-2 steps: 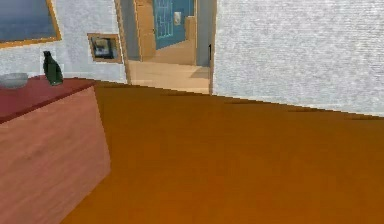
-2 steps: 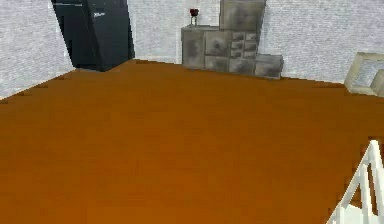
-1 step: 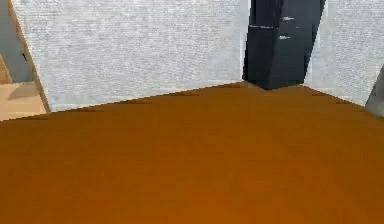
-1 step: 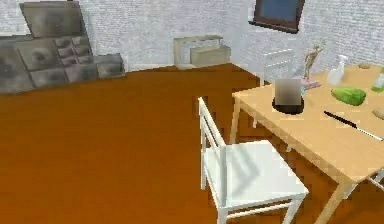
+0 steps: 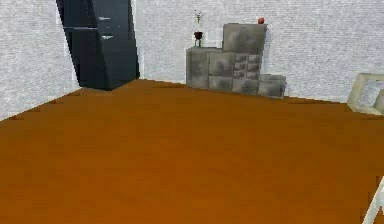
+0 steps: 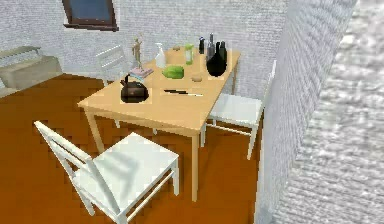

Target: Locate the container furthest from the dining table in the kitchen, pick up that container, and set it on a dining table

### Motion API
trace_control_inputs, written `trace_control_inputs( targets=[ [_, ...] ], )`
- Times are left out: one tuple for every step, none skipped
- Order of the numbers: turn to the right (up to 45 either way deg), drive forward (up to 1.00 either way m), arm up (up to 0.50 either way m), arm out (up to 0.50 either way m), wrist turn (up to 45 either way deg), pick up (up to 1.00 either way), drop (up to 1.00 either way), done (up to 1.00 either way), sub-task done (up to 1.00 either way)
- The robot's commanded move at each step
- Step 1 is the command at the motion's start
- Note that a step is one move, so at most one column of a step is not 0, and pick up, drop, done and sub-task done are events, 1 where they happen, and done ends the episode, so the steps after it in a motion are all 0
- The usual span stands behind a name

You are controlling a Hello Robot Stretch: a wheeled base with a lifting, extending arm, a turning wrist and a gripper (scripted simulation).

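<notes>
Three white chairs ring my wooden bench, which carries a kettle, a green lettuce and a dark vase. Ahead, across bare orange floor, a dark fridge and grey cabinets line the wall. I cannot tell which container is mine, nor my fingers' state.

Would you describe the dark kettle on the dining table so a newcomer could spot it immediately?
Start at the light wooden dining table with white chairs. Near its left edge sits the kettle, apart from the cluster farther back. It is squat, round and black with an arched handle; the dark vase is tall, the lettuce green.
</notes>
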Motion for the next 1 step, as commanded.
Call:
trace_control_inputs(
  targets=[
    [21.0,0.00,0.00,0.00,0.0,0.00,0.00,0.00,0.00]
  ],
)
